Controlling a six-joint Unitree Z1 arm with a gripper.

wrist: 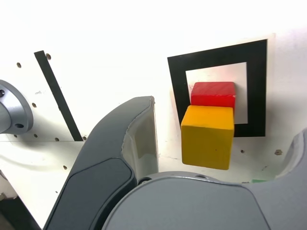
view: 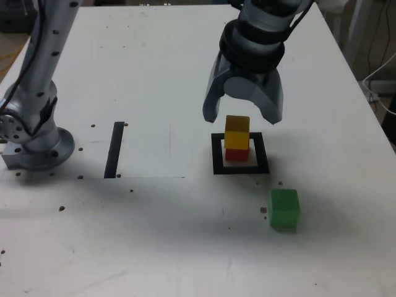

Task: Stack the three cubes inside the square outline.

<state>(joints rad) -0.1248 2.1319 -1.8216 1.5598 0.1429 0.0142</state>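
A yellow cube (view: 237, 132) (wrist: 207, 136) rests on top of a red cube (view: 236, 154) (wrist: 214, 94), and both stand inside the black square outline (view: 216, 158) (wrist: 177, 84) on the white table. My gripper (view: 242, 116) hangs just above the yellow cube with its jaws spread wide on either side, touching nothing; in the wrist view one grey finger (wrist: 136, 139) stands apart from the cube. The green cube (view: 284, 209) sits alone on the table, nearer the front and toward the exterior view's right of the outline.
A straight black strip (view: 115, 149) (wrist: 57, 94) lies on the table toward the exterior view's left. The arm's grey base (view: 34, 139) stands at the left edge. Small holes dot the white tabletop (view: 154, 235).
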